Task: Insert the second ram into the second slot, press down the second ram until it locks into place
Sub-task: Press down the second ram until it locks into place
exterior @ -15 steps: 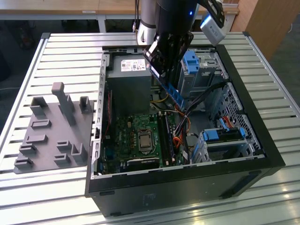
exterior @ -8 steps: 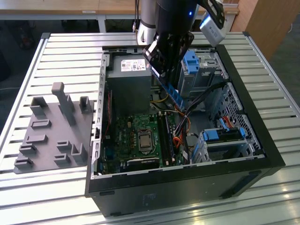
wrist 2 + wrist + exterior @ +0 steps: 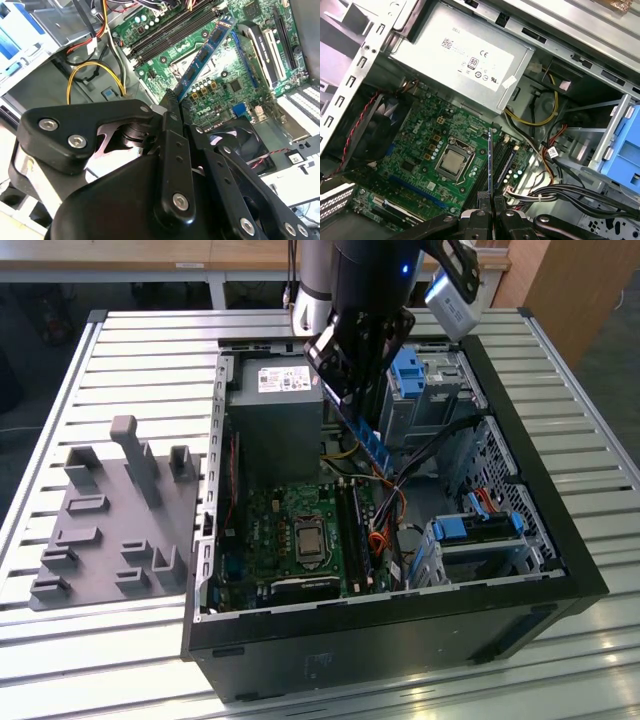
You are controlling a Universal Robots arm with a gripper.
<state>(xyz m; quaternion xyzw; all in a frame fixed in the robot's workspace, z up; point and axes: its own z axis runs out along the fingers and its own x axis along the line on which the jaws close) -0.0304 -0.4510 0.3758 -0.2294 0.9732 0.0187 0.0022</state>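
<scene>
While our gripper (image 3: 348, 400) is closed on one end of the second ram (image 3: 372, 448), the blue strip hangs tilted in the upper middle of the exterior view, above the motherboard (image 3: 280, 530). We judge that it has not yet entered the memory slots (image 3: 170, 27), so both the inserting and the pressing are left.

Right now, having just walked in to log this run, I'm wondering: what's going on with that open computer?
The robot arm's gripper is shut on one end of the second ram, a thin blue strip. It holds the strip inside the open computer case, above the motherboard. The strip hangs tilted, near the black memory slots, and does not look seated in one yet.
</scene>
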